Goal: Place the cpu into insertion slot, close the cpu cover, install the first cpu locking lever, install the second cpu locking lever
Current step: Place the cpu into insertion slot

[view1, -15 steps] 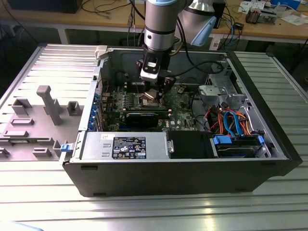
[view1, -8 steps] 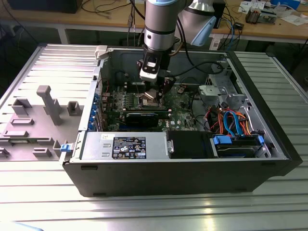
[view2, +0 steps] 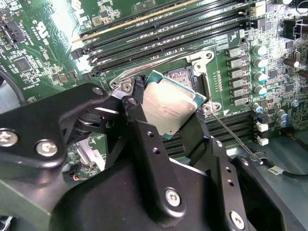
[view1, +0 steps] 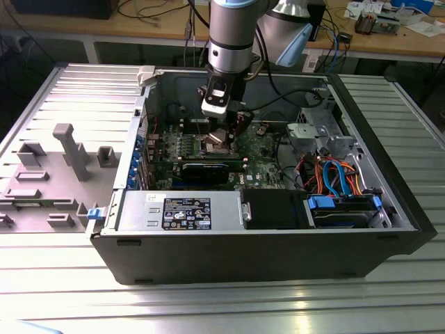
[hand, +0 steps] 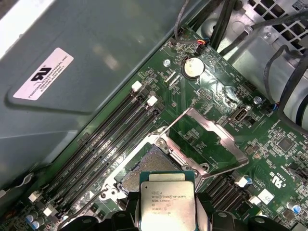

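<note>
Inside the open computer case (view1: 243, 259), the insertion slot (hand: 150, 167) is partly hidden behind the one cpu (hand: 167, 204), whose lower edge is cut off in the first wrist view. The gripper (hand: 167, 215) clamps the chip between its two fingers (view2: 137, 118), over the socket. The single cpu cover (hand: 211, 126) lies swung open beside it

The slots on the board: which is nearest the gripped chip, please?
The square socket by the chip, its silvery cover flipped open; long black memory slots flank it.
</note>
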`<control>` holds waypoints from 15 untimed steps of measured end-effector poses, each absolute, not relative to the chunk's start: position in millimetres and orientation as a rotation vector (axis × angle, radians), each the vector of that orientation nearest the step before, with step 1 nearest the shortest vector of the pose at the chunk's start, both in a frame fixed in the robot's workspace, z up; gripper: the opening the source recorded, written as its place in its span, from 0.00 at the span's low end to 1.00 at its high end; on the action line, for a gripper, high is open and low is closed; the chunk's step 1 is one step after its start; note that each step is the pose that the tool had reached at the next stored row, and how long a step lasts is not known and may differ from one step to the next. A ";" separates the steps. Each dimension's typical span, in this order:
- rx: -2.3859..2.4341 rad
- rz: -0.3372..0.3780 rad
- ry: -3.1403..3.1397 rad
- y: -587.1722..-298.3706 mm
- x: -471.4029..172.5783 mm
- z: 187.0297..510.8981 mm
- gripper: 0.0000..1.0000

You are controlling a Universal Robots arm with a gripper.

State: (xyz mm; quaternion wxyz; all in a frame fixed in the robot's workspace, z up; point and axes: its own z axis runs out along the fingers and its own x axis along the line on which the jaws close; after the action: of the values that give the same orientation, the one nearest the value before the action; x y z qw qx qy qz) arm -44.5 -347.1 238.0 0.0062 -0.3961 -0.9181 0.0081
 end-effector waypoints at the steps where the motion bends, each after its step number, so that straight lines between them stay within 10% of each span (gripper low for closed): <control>1: -1.241 0.025 -2.872 -347.1 -44.5 238.0 0.55; 15: -1.267 0.025 -2.861 -347.1 -44.5 238.0 0.55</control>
State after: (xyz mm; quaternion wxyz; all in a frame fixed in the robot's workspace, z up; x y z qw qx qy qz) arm -44.5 -347.1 238.0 0.0063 -0.4050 -0.9142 0.0080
